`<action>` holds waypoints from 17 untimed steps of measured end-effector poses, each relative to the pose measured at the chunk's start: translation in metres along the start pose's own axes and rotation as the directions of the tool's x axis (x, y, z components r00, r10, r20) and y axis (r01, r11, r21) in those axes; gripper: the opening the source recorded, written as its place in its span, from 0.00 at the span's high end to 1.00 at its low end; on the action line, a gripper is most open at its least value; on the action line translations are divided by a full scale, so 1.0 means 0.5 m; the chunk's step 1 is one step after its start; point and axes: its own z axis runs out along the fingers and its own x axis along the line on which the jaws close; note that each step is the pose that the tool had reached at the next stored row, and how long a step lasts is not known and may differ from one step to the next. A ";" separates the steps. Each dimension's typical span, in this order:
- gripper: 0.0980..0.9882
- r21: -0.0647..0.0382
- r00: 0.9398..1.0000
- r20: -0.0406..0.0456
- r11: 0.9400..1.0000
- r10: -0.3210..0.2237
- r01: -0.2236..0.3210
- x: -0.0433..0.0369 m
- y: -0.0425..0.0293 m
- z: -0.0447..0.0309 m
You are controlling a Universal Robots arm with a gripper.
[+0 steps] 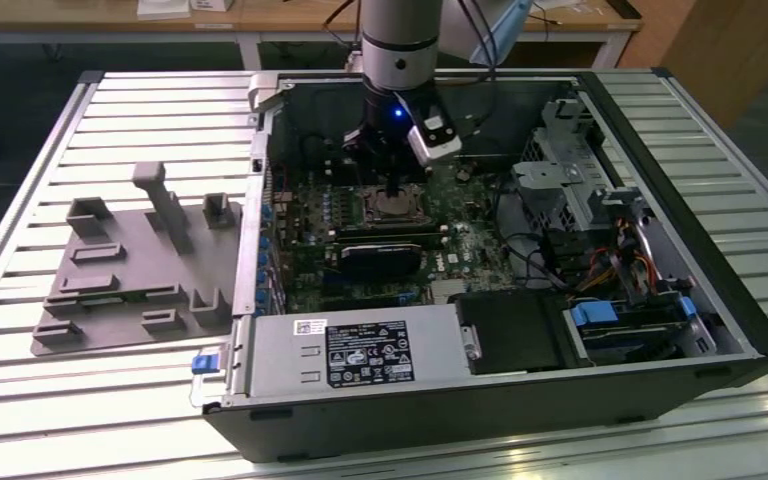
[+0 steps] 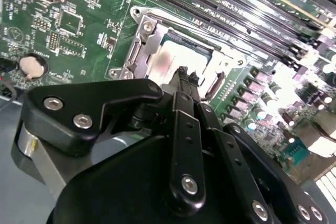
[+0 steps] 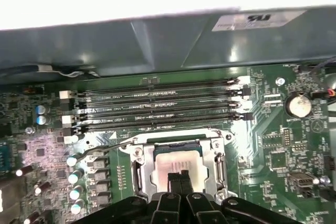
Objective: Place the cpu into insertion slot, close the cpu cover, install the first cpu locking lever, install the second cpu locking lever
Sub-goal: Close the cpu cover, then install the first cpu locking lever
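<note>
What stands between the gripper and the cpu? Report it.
Nothing visible. In the first wrist view the gripper hangs with its tips together directly over the silver top of the cpu, which lies in the insertion slot.

one cpu (image 3: pixel 164 157), four memory slots (image 3: pixel 157 95), one coin battery (image 3: pixel 297 104)

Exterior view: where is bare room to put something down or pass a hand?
Bare slatted table lies around the grey fixture tray and in front of the computer case. Crowded inside: gripper over the cpu, cables nearby.
</note>
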 end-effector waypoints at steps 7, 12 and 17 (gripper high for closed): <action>1.00 0.000 1.000 0.000 1.000 0.000 0.000 -0.001 0.000 -0.020; 1.00 0.001 1.000 0.000 1.000 0.000 0.000 -0.001 0.000 -0.020; 1.00 0.001 1.000 0.000 1.000 0.000 0.000 -0.001 0.000 -0.020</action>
